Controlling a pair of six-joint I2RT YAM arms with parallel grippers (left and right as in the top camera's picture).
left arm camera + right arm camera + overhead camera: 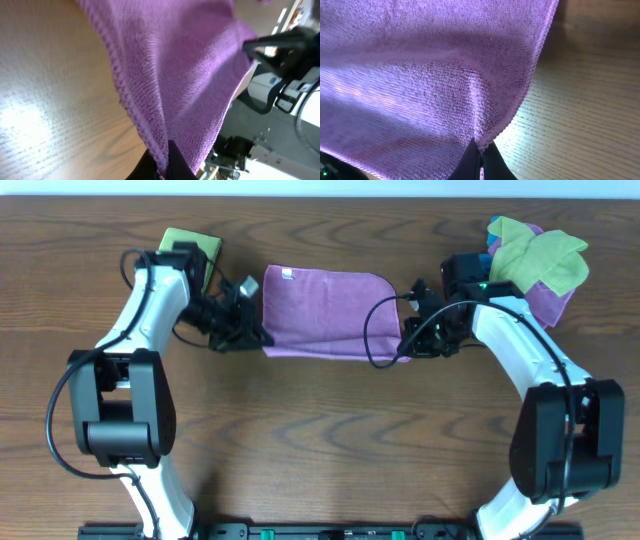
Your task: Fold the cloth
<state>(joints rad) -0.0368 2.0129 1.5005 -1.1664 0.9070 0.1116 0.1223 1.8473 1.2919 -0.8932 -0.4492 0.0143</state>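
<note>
Two-handed, pinching the near corners of the purple cloth (320,310) for a fold.
Clenching the left pincer (252,332) on the near-left corner and the right pincer (408,340) on the near-right one (hem caught at the fingertips (469,162) in both wrist views), taking matching corners for keeping the edge taut and level. Leaving the rest spread on the tabletop (320,440), midway between the arms, as an anchor. Probably preparing for carrying the near edge over toward the far one. Working well apart from the green cloth (190,242) and the coloured pile (540,260) at the far corners.
</note>
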